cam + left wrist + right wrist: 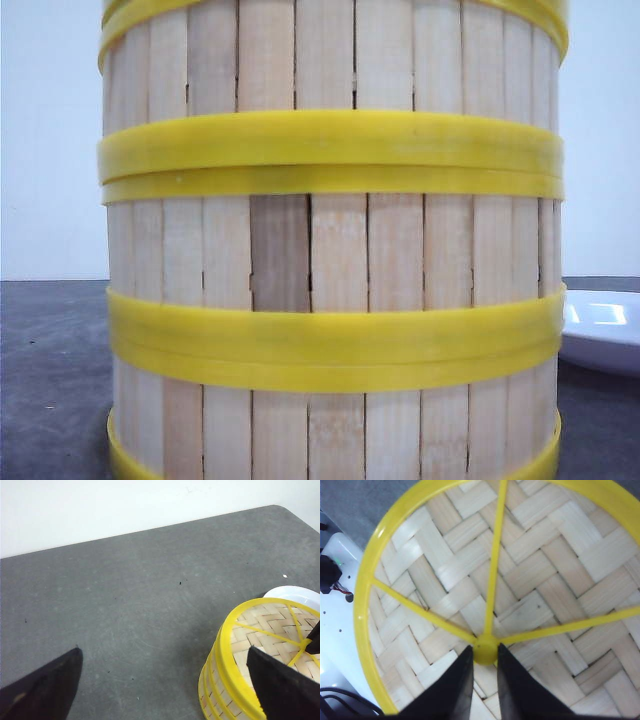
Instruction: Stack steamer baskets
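Observation:
A stack of steamer baskets (330, 250) fills the front view, pale slat walls with yellow rings meeting flush between the tiers. In the right wrist view I look down onto the stack's woven lid, with its yellow spokes. My right gripper (485, 653) is shut on the yellow hub where the spokes meet. The left wrist view has the stack (260, 645) beside my left gripper (162, 655), which hangs open over bare tabletop. One of its fingers (280, 685) overlaps the stack's rim in that view.
A glossy white dish (605, 325) sits on the grey table just right of the stack, its rim (295, 592) also showing behind the stack. White robot hardware with cables (335, 580) lies beside the top basket. The table's far edge meets a white wall (125, 505).

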Motion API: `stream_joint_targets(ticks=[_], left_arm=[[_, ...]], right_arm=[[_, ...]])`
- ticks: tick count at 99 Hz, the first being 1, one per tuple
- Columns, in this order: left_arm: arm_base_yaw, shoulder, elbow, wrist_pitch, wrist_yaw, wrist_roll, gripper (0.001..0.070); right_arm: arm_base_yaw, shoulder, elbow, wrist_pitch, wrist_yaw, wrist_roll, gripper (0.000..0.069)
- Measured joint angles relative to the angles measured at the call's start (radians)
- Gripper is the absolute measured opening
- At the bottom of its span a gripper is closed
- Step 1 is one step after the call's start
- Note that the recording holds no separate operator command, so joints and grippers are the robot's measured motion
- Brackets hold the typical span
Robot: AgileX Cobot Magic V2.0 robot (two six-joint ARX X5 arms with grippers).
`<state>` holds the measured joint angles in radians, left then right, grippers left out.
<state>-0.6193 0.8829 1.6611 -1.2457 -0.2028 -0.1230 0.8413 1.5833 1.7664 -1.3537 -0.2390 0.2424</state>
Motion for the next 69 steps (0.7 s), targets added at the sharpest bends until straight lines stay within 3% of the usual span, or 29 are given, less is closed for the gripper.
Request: stream_joint_targets(ticks=[69], left_arm=[[0.0, 0.0, 0.0, -0.031, 0.0, 0.0, 0.063]], right_arm=[[0.01, 0.022, 0.014, 0.0, 0.007, -0.01, 0.005]])
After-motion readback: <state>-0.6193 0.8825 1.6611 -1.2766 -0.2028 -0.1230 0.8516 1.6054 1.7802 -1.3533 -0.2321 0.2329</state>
